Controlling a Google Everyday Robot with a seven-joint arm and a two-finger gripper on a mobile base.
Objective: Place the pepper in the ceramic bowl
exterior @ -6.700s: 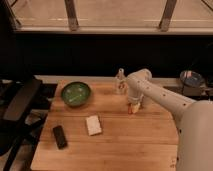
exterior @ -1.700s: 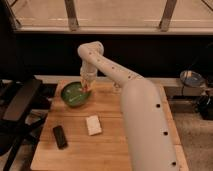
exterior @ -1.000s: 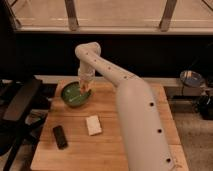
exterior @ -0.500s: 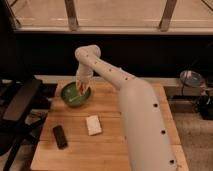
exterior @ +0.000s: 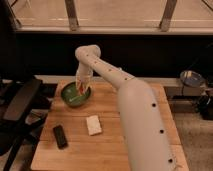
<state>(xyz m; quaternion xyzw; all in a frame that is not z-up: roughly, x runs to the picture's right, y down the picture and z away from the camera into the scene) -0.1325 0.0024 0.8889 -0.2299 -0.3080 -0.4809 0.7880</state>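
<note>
The tool (exterior: 80, 88) is held low over the ceramic bowl (exterior: 69, 99), part open around the pepper (exterior: 80, 88); the pepper should be released gently, inside the rim.

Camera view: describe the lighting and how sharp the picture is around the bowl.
Camera view: bright light comes through the windows at the top, the band under them is dark, and the table is evenly lit. The whole frame is soft; the gripper over the ceramic bowl blurs into the orange-red pepper, with a pale sheen inside the bowl.
</note>
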